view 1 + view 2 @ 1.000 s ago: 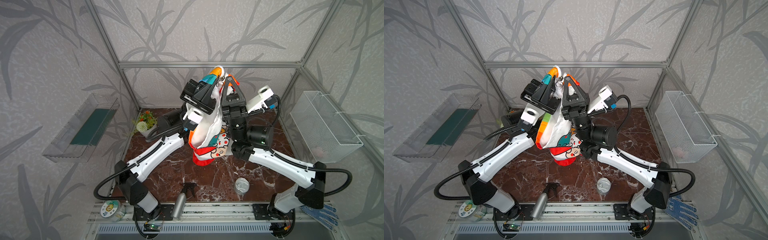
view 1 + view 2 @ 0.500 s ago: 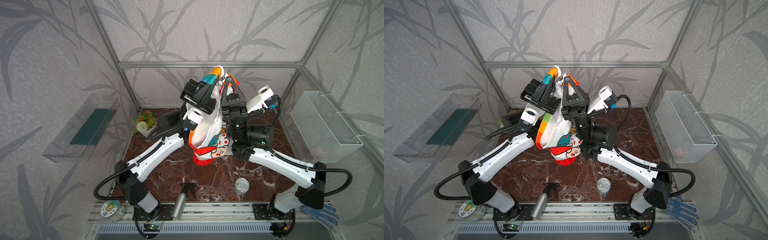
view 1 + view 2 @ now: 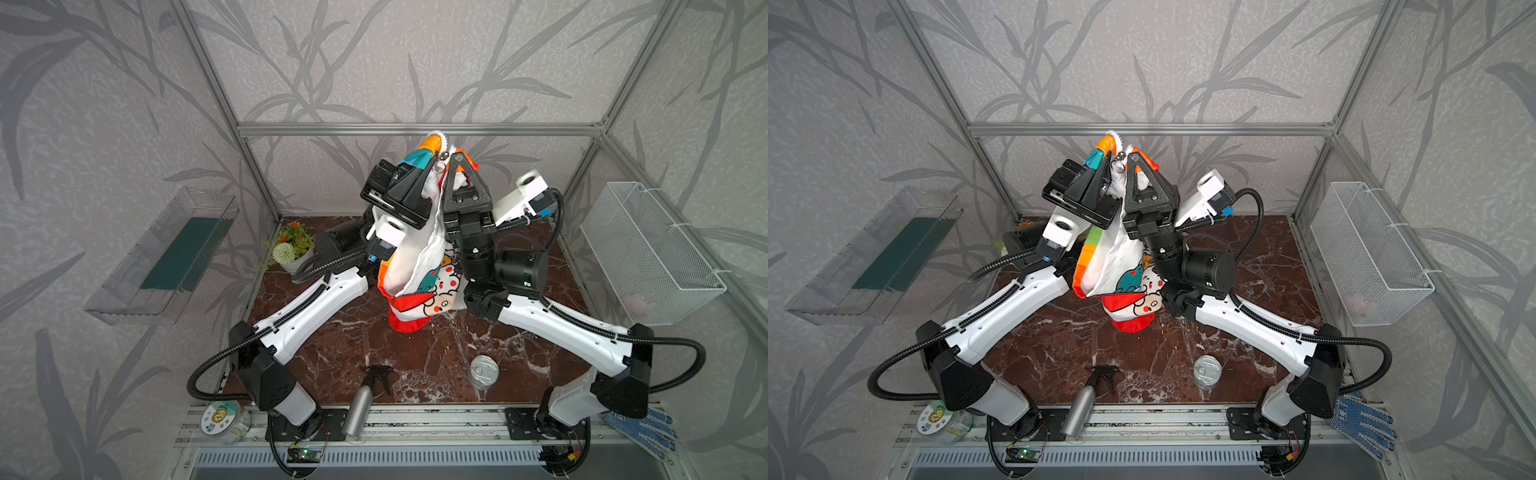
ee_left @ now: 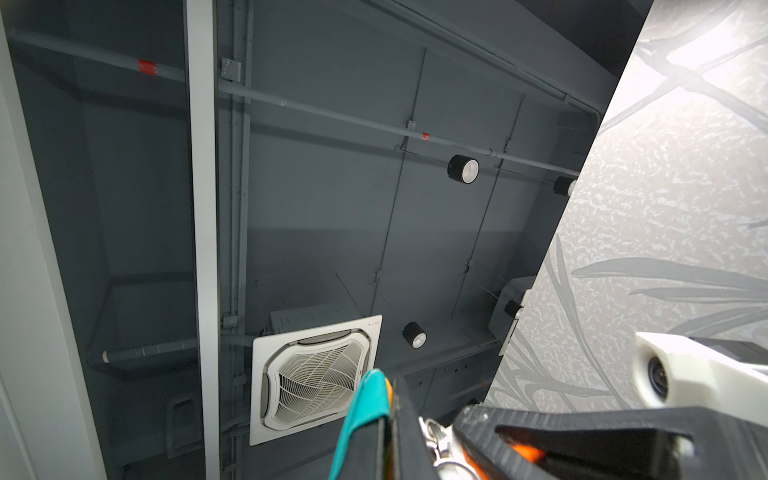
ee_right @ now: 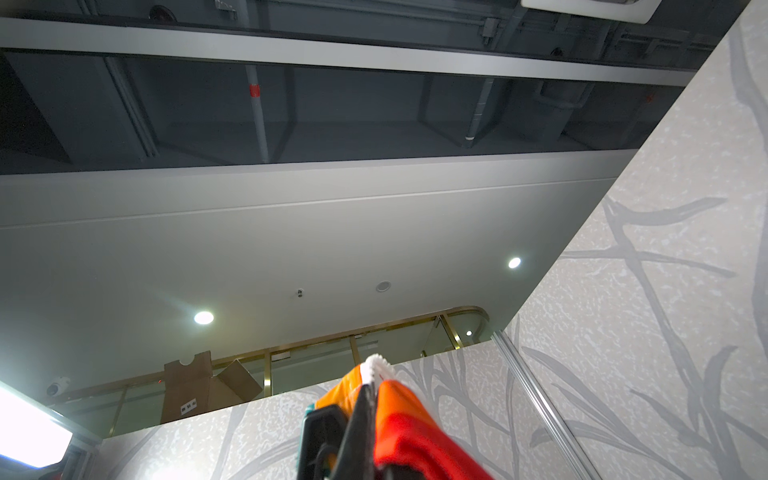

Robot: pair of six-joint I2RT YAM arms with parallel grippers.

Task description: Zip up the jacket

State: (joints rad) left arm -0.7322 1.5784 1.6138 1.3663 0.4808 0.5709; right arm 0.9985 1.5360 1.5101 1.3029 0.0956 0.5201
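Note:
The jacket hangs in mid-air above the marble table, with rainbow stripes, cartoon panels, white lining and a red hem at the bottom. Both arms point upward and pinch its top edge. My left gripper is shut on the teal and orange edge. My right gripper is shut on the orange-red edge. The metal zipper pull dangles between the two grippers. White zipper teeth stick out above the left gripper's tip.
On the table lie a metal spray bottle and a tin can. A flower pot stands at the back left. A wire basket hangs on the right wall, a clear tray on the left. A blue glove lies front right.

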